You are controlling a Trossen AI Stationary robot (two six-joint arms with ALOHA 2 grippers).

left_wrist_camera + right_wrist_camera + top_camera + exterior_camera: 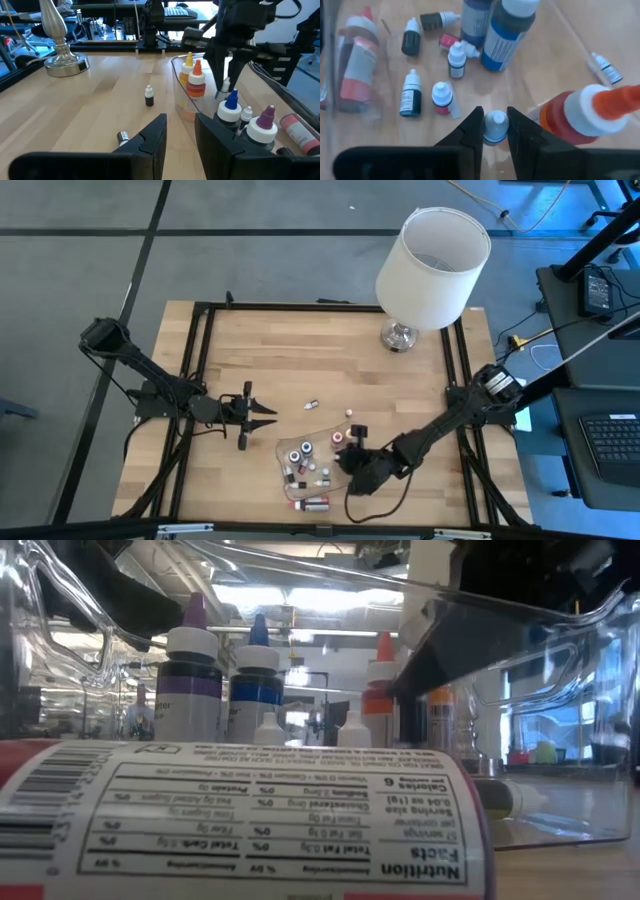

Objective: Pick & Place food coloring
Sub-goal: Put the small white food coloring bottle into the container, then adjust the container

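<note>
While the left hand (262, 416) waits narrowly parted, right hand (495, 131) pinches a bottle (495, 125) inside the tray (300, 436).

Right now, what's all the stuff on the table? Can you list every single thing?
Wooden table: one, light brown, under everything.
Lamp with white shade and silver base: one, far right corner.
Clear shallow plastic tray: one, see-through, near the front edge.
Tall dropper bottles: four, with yellow, orange, blue and purple caps, standing in the tray.
Tiny white-capped bottles: at least seven in the tray, dark or red; two more on bare wood beside it.
Red-labelled jar: one, lying at the tray's front edge.
Left gripper: open, empty, left of the tray.
Right gripper: over the tray, shut on one tiny bottle's white cap.
</note>
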